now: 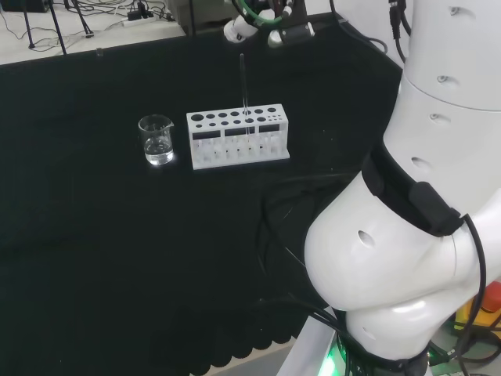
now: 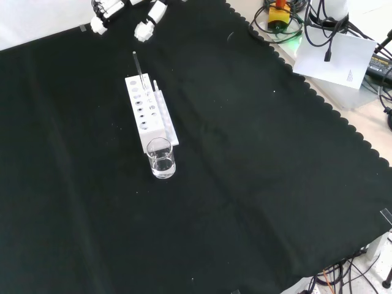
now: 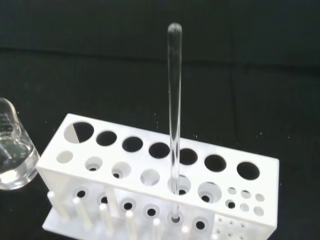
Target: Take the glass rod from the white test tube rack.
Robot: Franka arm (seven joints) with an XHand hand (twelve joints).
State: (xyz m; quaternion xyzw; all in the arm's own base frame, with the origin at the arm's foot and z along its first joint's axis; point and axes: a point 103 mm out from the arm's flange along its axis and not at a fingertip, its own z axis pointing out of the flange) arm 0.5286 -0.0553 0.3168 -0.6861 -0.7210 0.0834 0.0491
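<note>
The glass rod [image 3: 174,115] stands nearly upright in a hole of the white rack [image 1: 237,138], its rounded tip well above the top plate and its foot seated in a lower hole. In the head view the rod sits toward the right part of the rack's row of holes; a small beaker [image 1: 156,139] with a little clear liquid stands just beside the rack at nine o'clock. The hand [image 1: 258,25] hangs above and beyond the rod, at about twelve o'clock from the rack, not touching it; its fingers look relaxed and apart, with nothing held, though little of them shows.

The step in hand appears to be the approach. To do it well, the hand should come down onto the rod's upper part from twelve o'clock, bring thumb and fingers to either side of it, then pinch and lift straight along the rod's own axis, so it clears the hole without levering the rack or knocking the beaker.
</note>
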